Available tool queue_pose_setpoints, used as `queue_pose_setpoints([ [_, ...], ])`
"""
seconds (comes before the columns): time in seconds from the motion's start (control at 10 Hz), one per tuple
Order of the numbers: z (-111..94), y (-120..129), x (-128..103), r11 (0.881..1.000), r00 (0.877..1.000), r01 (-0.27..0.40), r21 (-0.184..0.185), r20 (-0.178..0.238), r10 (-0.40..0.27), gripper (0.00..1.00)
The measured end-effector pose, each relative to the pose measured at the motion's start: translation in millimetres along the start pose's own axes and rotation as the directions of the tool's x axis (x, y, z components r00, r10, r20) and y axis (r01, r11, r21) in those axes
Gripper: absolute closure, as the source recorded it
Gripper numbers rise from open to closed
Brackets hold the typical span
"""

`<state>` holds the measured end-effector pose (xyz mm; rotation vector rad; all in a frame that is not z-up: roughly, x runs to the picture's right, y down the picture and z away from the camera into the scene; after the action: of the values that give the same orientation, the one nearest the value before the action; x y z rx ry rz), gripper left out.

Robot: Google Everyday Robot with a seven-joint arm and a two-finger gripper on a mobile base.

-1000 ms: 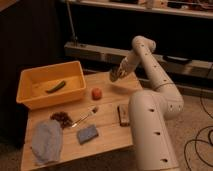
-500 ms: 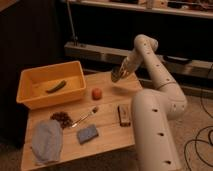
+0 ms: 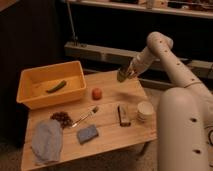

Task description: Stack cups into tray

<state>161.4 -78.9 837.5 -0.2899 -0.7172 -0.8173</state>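
A pale green cup is held clamped in the gripper above the table's far edge, moving away from the yellow tray.

Table at centre. The tray occupies its 10 o'clock corner, with a long vegetable lying inside. A fruit sits just at 3 o'clock of the tray. Toward 6 o'clock from the fruit lies a brush, flanked by a dark heap at 9 o'clock and a block at 3 o'clock. A cup stands at the 3 o'clock edge. A sponge and cloth lie near the 7 o'clock edge. The gripper hangs above the 1 o'clock corner.
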Motion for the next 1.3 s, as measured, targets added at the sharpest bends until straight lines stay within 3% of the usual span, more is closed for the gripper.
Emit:
queue_pose_setpoints([
  [0.1,-28,15,-14,1.000,1.000,0.001,0.020,-0.003,-0.001,0.88],
  [0.3,-62,41,-31,1.000,1.000,-0.004,0.026,-0.007,0.004,0.88],
  [0.5,-94,68,-57,1.000,1.000,-0.009,0.002,-0.009,0.009,0.88],
  [0.7,-111,85,-81,0.999,1.000,-0.019,-0.043,-0.009,0.019,0.88],
  [1.0,-115,96,-108,0.994,0.999,-0.030,-0.107,0.015,0.032,0.88],
  [1.3,-92,112,-132,0.987,0.996,-0.066,-0.143,0.049,0.074,0.88],
])
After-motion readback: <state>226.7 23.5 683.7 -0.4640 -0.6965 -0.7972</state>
